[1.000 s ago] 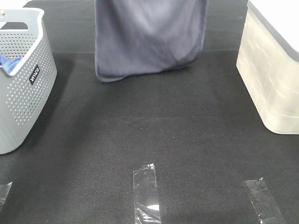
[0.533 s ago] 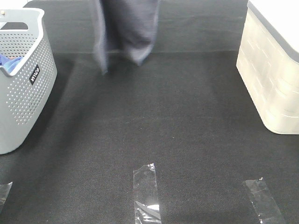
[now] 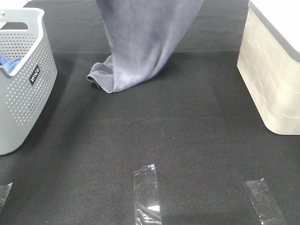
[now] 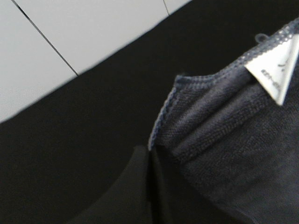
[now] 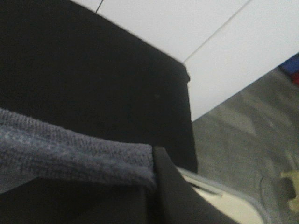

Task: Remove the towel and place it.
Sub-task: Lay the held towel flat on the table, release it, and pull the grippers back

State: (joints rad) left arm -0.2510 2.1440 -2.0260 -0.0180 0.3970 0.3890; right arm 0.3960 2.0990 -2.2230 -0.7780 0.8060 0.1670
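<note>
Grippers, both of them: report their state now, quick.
Left gripper: closed, pinching the towel at its hemmed edge.
Right gripper: closed, holding another edge of the towel.

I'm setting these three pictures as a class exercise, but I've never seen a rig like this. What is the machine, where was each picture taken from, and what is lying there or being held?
This is a robot with two arms, each ending in a gripper, which is a two-fingered clamp. The wide picture comes from a camera mounted high, looking down on a black mat. The other two come from small cameras on the arms' wrists, so they look closely along each gripper.

On the mat, a grey perforated basket with a blue cloth inside stands at the left, and a cream bin stands at the right. Strips of clear tape lie near the front.

The left gripper and the right gripper are both shut on the towel. It hangs down with its lower end resting on the mat.
</note>
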